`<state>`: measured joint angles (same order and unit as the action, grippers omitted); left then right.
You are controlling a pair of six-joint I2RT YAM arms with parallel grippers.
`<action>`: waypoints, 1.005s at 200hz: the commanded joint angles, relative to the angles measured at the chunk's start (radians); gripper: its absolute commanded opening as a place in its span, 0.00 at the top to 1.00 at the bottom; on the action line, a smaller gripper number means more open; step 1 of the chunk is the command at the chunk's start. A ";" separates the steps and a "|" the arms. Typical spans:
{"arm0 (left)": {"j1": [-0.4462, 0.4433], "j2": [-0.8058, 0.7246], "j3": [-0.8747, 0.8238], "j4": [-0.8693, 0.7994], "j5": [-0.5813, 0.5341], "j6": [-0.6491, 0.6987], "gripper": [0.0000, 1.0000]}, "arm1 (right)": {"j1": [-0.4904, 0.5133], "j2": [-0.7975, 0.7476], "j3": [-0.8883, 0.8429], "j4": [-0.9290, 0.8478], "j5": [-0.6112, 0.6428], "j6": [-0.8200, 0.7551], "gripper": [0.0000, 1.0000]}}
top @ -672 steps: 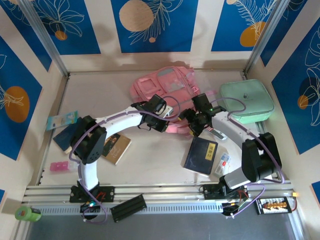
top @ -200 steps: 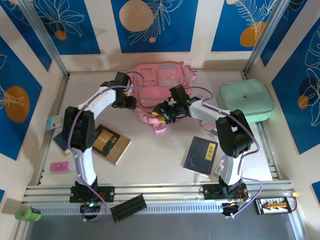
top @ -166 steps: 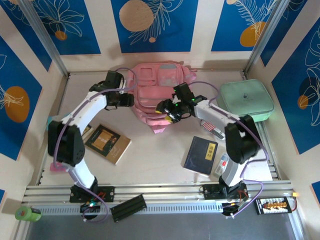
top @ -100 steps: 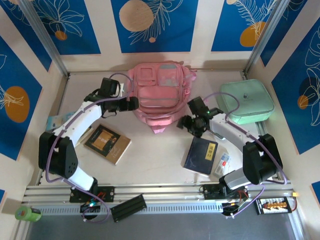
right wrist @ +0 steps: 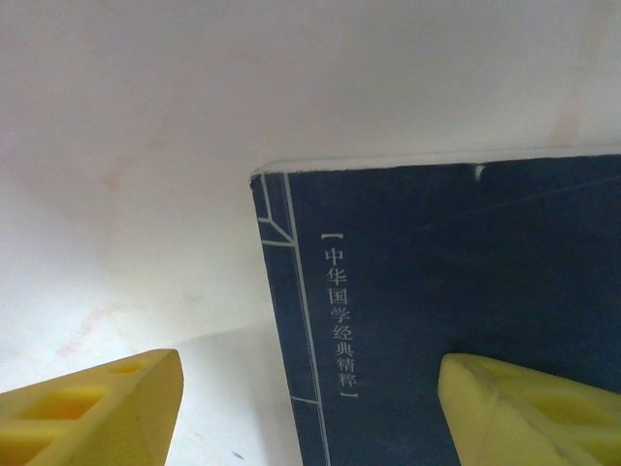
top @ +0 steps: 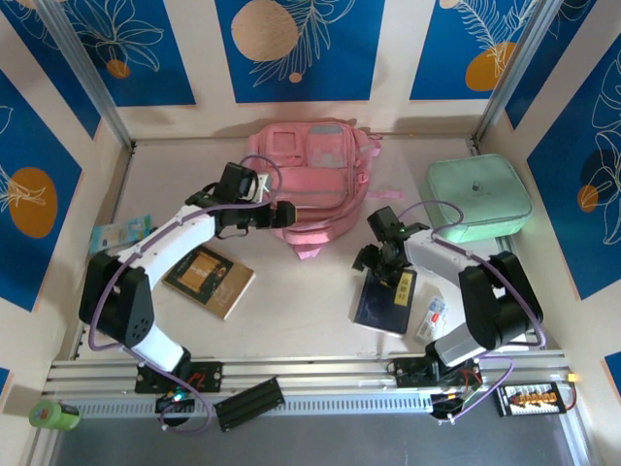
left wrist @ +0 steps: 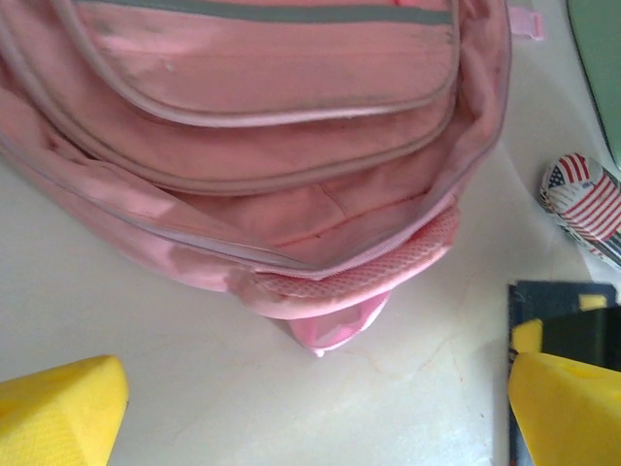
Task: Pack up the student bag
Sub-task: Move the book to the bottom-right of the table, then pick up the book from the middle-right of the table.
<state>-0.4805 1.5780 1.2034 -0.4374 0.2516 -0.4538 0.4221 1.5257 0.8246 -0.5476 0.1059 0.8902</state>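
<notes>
The student bag [top: 309,175], a large pink backpack, lies at the back middle of the table with its front pockets up. Its near edge and a small pink loop [left wrist: 336,328] show in the left wrist view. My left gripper [top: 278,216] hovers just left of that near edge, open and empty [left wrist: 315,417]. My right gripper [top: 372,260] is open over the top left corner of a dark blue book [top: 388,296]. One fingertip [right wrist: 92,408] is above bare table, the other over the cover [right wrist: 427,291], straddling the spine [right wrist: 310,408].
A mint-green case [top: 478,197] sits at the back right. A brown book [top: 209,280] lies left of centre, cards [top: 121,234] at the far left. Small packets [top: 434,316] lie right of the blue book; a flag-patterned item [left wrist: 582,199] is near the bag.
Both grippers have left the bag, and the left one has opened. The right one swung down onto the blue book's corner. The left one moved toward the bag's near edge. The bag has settled flat.
</notes>
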 commanded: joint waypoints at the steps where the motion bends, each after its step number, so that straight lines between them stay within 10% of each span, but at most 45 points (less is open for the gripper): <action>1: -0.040 0.033 0.015 0.042 0.018 -0.079 0.00 | 0.003 0.086 0.016 0.210 -0.126 -0.024 0.29; 61: -0.198 0.108 -0.006 0.211 0.038 -0.263 0.00 | -0.027 0.065 0.126 0.127 -0.060 -0.061 0.33; 132: -0.408 0.290 0.146 0.085 -0.084 -0.187 0.03 | -0.163 -0.153 -0.097 0.053 0.019 -0.108 0.39; 201: -0.448 0.475 0.316 -0.063 -0.139 -0.255 0.26 | -0.212 -0.161 -0.164 0.068 -0.048 -0.170 0.55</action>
<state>-0.9234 1.9999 1.4540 -0.4061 0.1616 -0.6788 0.2199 1.3819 0.6678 -0.4683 0.0975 0.7563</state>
